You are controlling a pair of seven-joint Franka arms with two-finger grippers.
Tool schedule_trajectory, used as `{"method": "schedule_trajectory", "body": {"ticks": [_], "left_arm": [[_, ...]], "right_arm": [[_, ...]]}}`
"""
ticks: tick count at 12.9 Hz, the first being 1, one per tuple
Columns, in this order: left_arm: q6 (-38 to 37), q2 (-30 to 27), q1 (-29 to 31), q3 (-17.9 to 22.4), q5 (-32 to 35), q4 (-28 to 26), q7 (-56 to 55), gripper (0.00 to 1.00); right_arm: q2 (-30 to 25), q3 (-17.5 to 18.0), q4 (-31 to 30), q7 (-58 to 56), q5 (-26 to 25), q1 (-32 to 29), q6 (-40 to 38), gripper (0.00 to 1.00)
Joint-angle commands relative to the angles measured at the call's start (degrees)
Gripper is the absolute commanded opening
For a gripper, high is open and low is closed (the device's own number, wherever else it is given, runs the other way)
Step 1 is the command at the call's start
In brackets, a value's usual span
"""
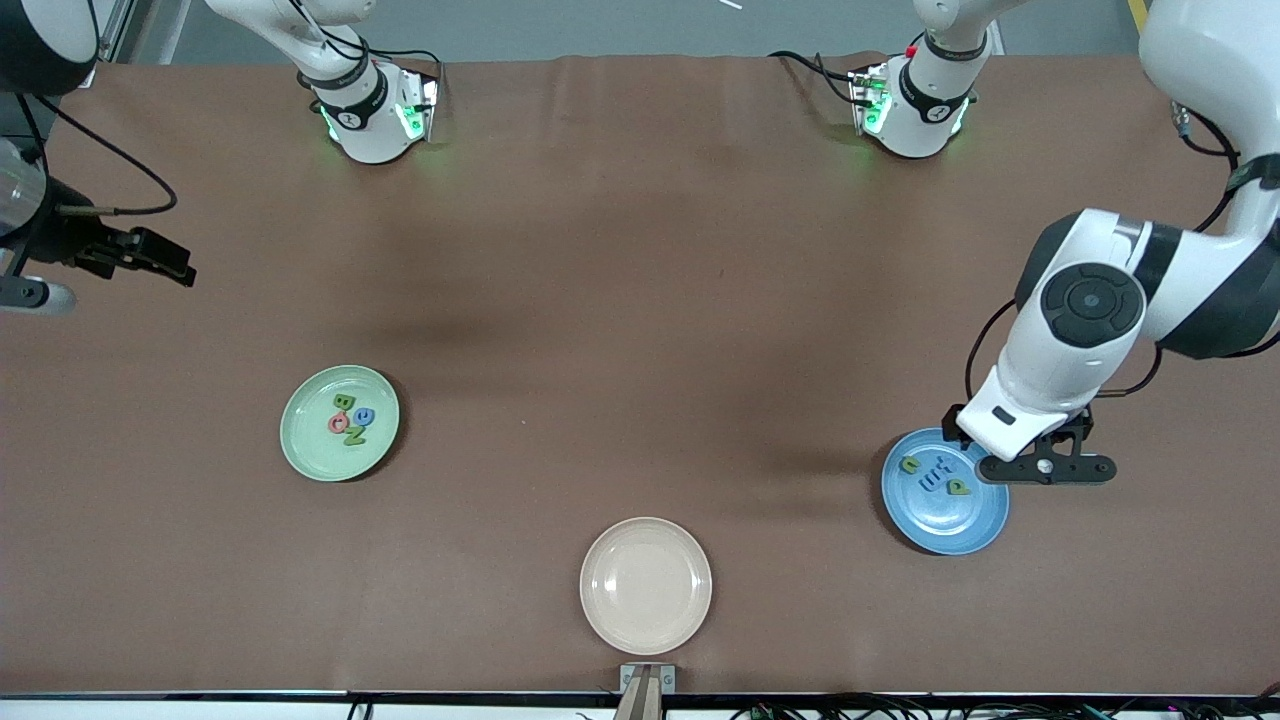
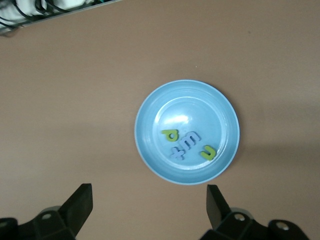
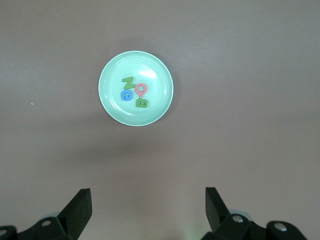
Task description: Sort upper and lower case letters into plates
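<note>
My left gripper (image 1: 1050,468) hung over the rim of the blue plate (image 1: 945,515) at the left arm's end of the table, jaws spread wide and holding nothing. Below them, four letters lay in that plate: a green p (image 2: 170,134), two blue letters (image 2: 186,144) and another green one (image 2: 208,152). My right gripper (image 1: 150,255) waited, jaws wide and bare, high above the table's right-arm end, well apart from the mint green plate (image 1: 305,440) with four letters (image 3: 134,92). The beige plate (image 1: 646,585) sat nearest the front camera.
</note>
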Motion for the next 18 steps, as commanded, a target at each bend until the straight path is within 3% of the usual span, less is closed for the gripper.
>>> {"method": "schedule_trajectory", "body": {"ticks": [1, 5, 8, 10, 14, 16, 18], "left_arm": [[-8.77, -0.49, 0.41, -3.59, -0.83, 6.00, 3.94, 1.00], [-18.28, -0.85, 0.76, -8.34, -0.83, 10.22, 4.30, 1.00], [-19.00, -3.81, 2.60, -10.28, -3.35, 10.67, 5.87, 1.00], [-19.00, -7.94, -0.10, -3.47, -10.45, 10.67, 9.03, 1.00], [-19.08, -17.70, -10.99, 18.32, -28.65, 9.45, 15.88, 1.00], [-19.09, -22.36, -16.36, 28.08, -34.29, 5.95, 18.97, 1.00], [-19.09, -26.58, -20.05, 34.26, -38.34, 1.56, 19.06, 1.00]], "right_arm": [[-5.18, 0.18, -4.75, -0.39, 1.04, -0.55, 1.28, 1.00], [-8.62, -0.70, -7.66, -0.48, 1.04, 1.30, 1.63, 1.00], [-9.49, -3.68, -7.66, -0.48, 1.04, 3.40, 1.10, 1.00], [-10.02, -3.77, -7.66, -0.57, 0.95, 3.23, 0.93, 1.00], [-10.29, -3.60, -7.57, -0.74, 0.95, 3.06, 1.54, 1.00], [-10.20, -3.51, -7.57, -0.65, 0.95, 3.14, 2.15, 1.00], [-10.11, -3.51, -7.49, -0.74, 0.95, 3.14, 2.24, 1.00]]}}
